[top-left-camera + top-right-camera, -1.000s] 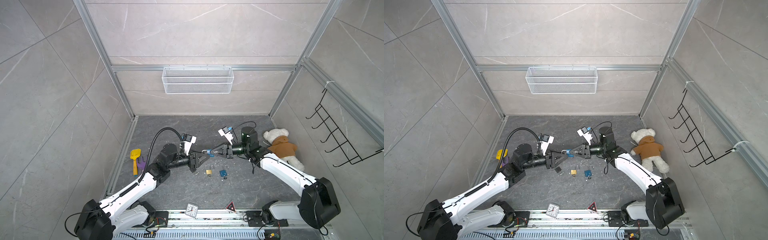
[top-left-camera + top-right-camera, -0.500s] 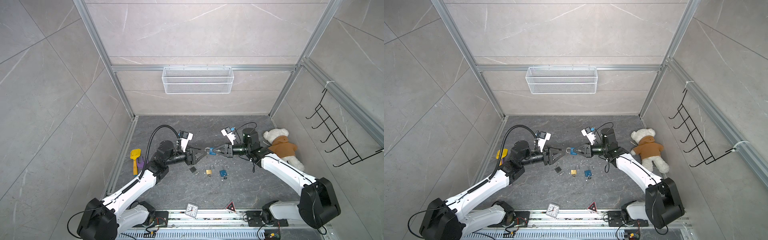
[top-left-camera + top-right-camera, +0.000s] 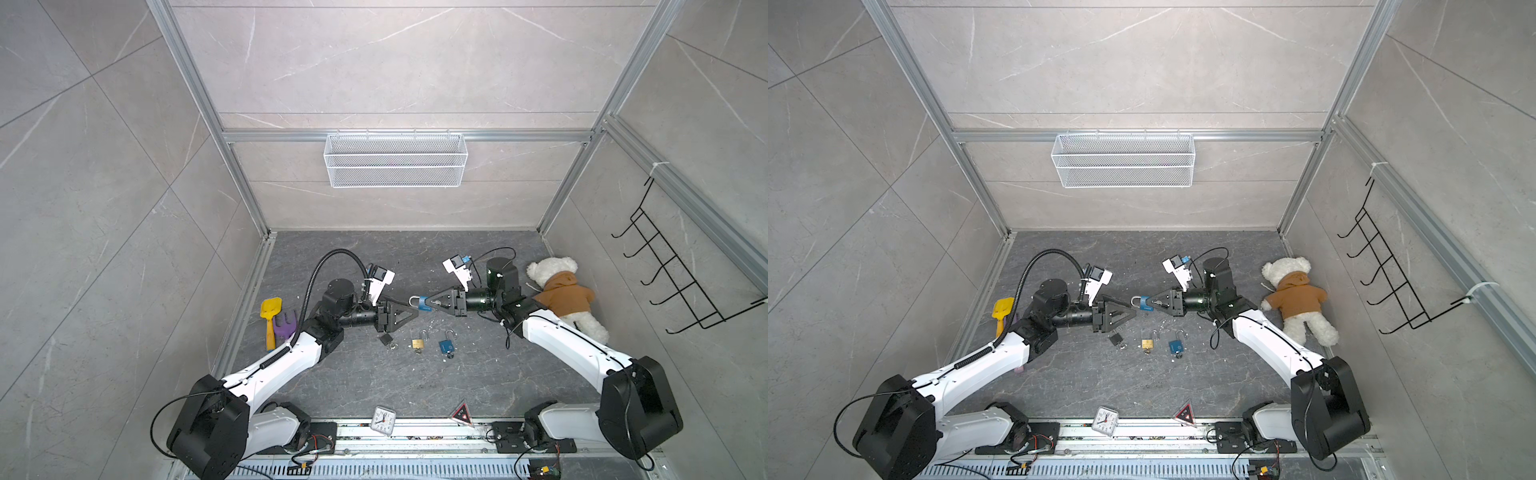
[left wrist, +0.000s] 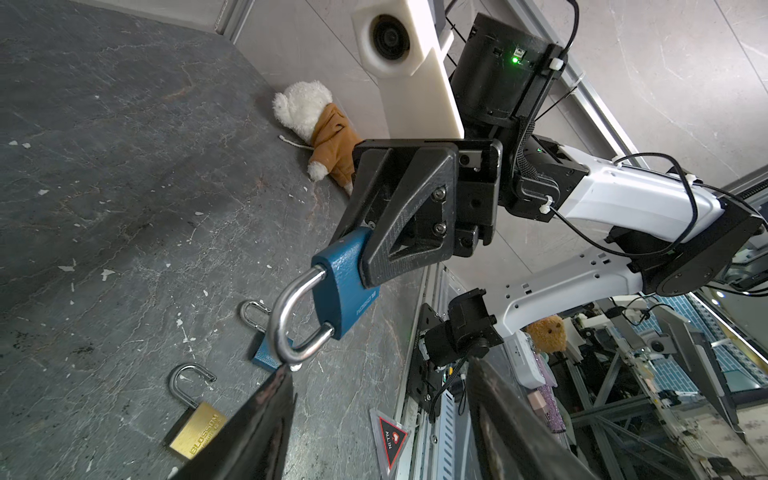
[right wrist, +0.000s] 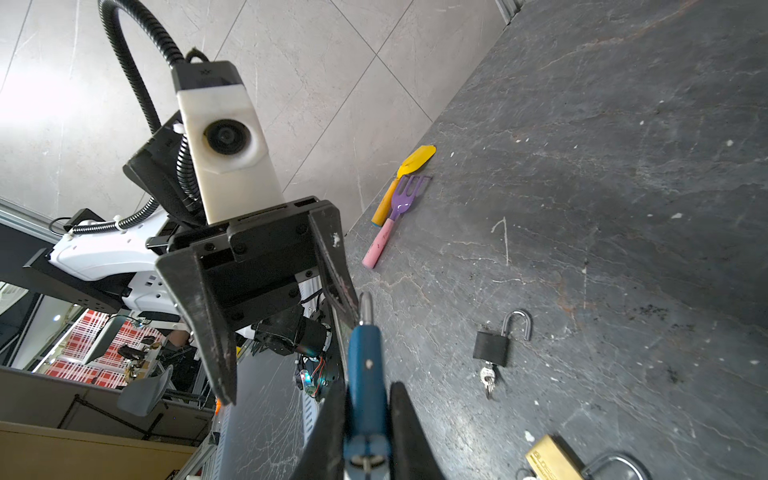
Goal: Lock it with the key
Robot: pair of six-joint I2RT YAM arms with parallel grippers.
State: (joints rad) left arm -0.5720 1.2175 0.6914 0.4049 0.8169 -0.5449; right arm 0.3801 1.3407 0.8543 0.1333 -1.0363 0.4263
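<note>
In both top views the blue padlock point(image 3: 420, 302) is held aloft at mid-frame. Its long axis runs left-right and its steel shackle points left. The right gripper point(image 3: 430, 302) is clamped on its painted body, and the left gripper point(image 3: 414, 312) faces it.

Left wrist view: the body is boxy and matte blue. The glossy U-shaped shackle is seated at both ends and slants toward lower left.

Right wrist view: the lock is edge-on at lower centre. The left gripper's black fingers point(image 5: 208, 332) are spread apart, one just beside the shackle, perhaps touching.
</note>
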